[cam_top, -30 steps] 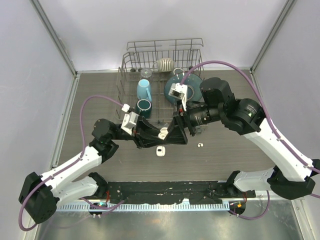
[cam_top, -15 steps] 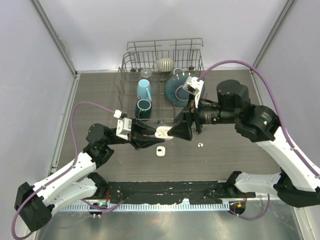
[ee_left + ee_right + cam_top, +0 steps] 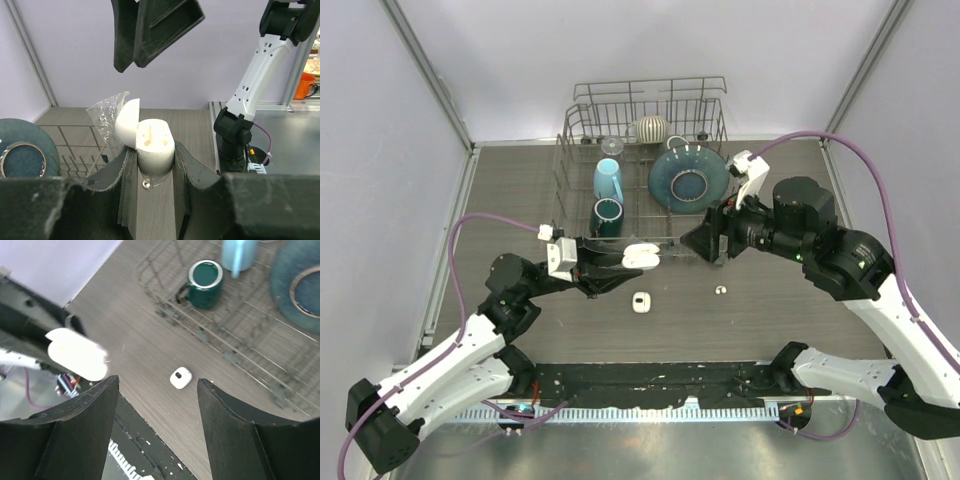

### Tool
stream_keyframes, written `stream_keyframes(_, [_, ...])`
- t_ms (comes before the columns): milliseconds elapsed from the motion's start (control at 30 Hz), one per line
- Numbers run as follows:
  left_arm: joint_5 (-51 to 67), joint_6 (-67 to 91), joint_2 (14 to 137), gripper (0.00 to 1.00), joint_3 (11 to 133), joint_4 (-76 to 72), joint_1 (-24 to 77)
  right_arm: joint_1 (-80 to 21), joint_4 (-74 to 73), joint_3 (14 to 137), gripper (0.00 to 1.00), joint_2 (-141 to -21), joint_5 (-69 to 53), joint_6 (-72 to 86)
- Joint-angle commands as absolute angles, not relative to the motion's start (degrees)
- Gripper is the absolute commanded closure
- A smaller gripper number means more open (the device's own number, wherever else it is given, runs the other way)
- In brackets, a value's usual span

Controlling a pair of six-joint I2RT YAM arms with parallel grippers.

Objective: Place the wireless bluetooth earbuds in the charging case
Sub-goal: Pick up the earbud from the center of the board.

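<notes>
My left gripper (image 3: 638, 258) is shut on a white charging case (image 3: 642, 257) and holds it above the table. In the left wrist view the case (image 3: 155, 145) stands between the fingers (image 3: 112, 172) with its lid (image 3: 126, 123) flipped open to the left. No earbuds sit in its recesses. One tiny white earbud (image 3: 720, 291) lies on the table; a small glossy thing (image 3: 145, 184) shows under the case. My right gripper (image 3: 705, 243) is open and empty, to the right of the case. It hangs above the case in the left wrist view (image 3: 137, 35).
A second white case (image 3: 641, 302), closed, lies on the table; it also shows in the right wrist view (image 3: 181, 377). A wire dish rack (image 3: 572, 140) at the back holds a green mug (image 3: 607, 213), a blue cup (image 3: 608, 180) and a teal plate (image 3: 687, 180).
My right gripper has drawn back to the right, away from the case. My left arm has stayed almost in place with the case in its grip.
</notes>
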State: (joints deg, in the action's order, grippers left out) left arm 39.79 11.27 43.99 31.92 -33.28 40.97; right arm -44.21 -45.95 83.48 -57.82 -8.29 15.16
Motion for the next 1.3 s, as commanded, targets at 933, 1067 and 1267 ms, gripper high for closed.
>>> stream_keyframes(933, [36.4, 15.47, 38.32, 1.0, 30.33, -34.19, 41.13, -10.02, -47.55, 53.79, 0.21, -51.24, -12.13, 27.25])
stream_keyframes(1067, [35.51, 15.21, 36.74, 1.0, 29.36, -33.58, 41.13, -10.02, -47.46, 53.0, 0.2, -52.38, -11.43, 27.16])
stream_keyframes(1267, [35.95, 14.77, 36.74, 1.0, 30.67, -32.08, 41.13, -10.02, -45.01, 49.67, 0.21, -53.7, -9.75, 26.63])
